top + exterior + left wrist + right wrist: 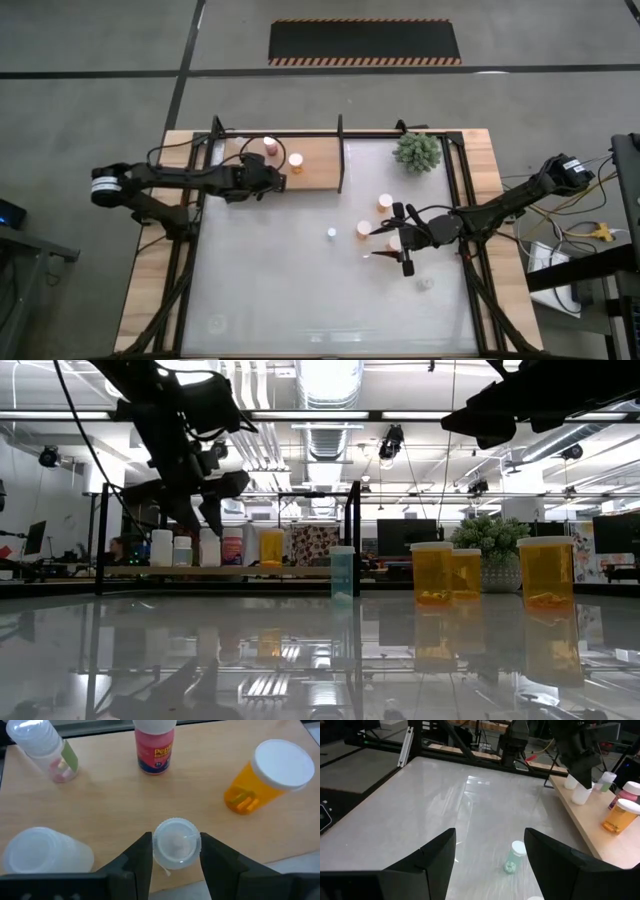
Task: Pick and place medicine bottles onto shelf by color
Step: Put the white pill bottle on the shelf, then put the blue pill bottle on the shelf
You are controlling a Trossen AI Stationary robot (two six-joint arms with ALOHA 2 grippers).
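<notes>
In the high view, the left end effector (268,178) sits over the light-brown wooden shelf (318,160) at upper centre, while the right end effector (398,238), fingers apart and empty, hovers right of centre above the white surface (280,290). The left wrist view shows its fingers part open around a small white bottle (175,843) standing on the shelf, with an orange white-capped bottle (270,774) at upper right.

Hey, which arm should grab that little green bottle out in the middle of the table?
Probably the right. The right gripper hangs open over the white tabletop, with the green bottle just ahead. The left gripper is over the shelf, fingers around a white bottle.
</notes>
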